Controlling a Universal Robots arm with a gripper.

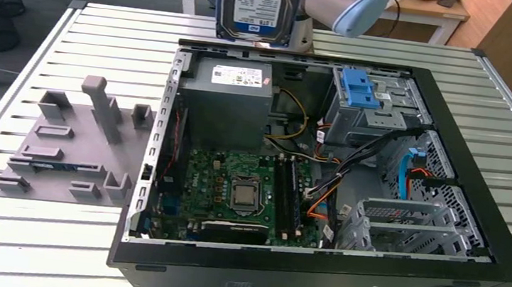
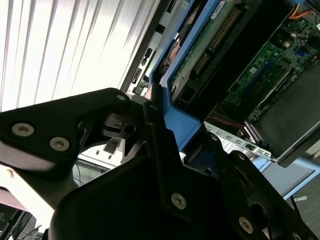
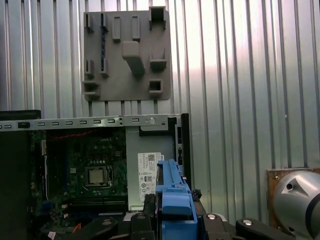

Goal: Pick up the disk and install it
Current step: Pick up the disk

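The disk [image 1: 256, 4] hangs upright above the far edge of the open computer case [image 1: 481, 174], its white and blue label facing the exterior camera. Its bright blue bracket [image 2: 182, 120] sits clamped between the black fingers [image 2: 150, 150] of my gripper [image 2: 156, 116], which is shut on it. The disk's underside with its green board [image 2: 210, 45] points away from the case. In the first wrist view the blue bracket [image 3: 175, 195] rises from my gripper [image 3: 175, 212], above the power supply side of the case.
Inside the case are a grey power supply [image 1: 228, 90], a motherboard [image 1: 242, 185], a drive bay with a blue latch [image 1: 361, 90] and a metal cage [image 1: 400, 223]. A grey fixture plate [image 1: 75, 146] lies on the slatted table [image 1: 104, 42] at the exterior view's left.
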